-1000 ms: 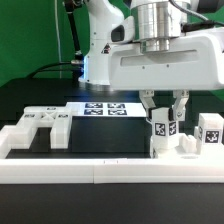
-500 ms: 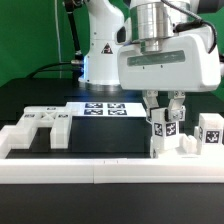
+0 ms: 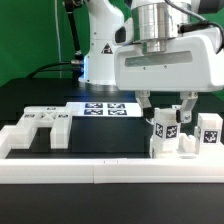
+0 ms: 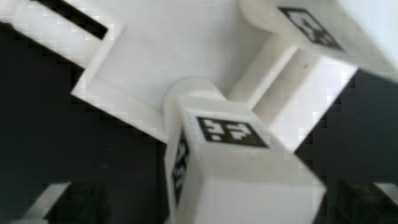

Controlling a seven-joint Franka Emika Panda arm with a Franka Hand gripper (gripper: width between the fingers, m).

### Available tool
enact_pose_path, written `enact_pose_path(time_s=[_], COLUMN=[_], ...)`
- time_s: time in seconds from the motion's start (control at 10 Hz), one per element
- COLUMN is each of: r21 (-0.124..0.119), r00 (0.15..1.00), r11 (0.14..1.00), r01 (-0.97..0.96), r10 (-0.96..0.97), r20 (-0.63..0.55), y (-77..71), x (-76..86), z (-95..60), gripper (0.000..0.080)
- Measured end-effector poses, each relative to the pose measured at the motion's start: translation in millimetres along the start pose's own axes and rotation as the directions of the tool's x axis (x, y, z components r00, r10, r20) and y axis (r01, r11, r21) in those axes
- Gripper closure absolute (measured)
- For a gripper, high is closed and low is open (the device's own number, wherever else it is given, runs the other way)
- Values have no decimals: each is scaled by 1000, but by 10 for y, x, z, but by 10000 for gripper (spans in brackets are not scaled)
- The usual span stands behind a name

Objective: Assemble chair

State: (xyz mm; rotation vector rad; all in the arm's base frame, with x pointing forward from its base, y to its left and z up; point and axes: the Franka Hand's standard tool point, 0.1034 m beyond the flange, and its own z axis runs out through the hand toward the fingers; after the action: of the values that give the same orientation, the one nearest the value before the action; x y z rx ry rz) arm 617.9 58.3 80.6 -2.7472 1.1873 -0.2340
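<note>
Black desk (image 3: 100, 140), green backdrop (image 3: 30, 40): your chair's tagged post (image 3: 164, 138) stands upright at the exterior view's right, straddled by the open hand (image 3: 165, 113). 1 more tagged part (image 3: 208, 134) stands just beside it; the slotted panel (image 3: 38, 126) lies well apart, the marker board (image 3: 105, 108) farther back.

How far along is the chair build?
Early. Looks done: tagged post standing upright at the exterior view's right. In hand: nothing; tool open astride the post. Left: slotted panel lies apart at the exterior view's left; another tagged piece beside the post, joint unclear.
</note>
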Motion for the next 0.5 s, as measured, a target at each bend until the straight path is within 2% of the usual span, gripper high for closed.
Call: enact_pose_path(time_s=[0.2,0.5], r21=[0,-5], r00=[983,891], r11=[983,891], r01=[185,453], r10=[-185,-453], r20=[0,-2], y=[-1,-4], x=[3,6], z=[-1,-3], gripper=[151,150])
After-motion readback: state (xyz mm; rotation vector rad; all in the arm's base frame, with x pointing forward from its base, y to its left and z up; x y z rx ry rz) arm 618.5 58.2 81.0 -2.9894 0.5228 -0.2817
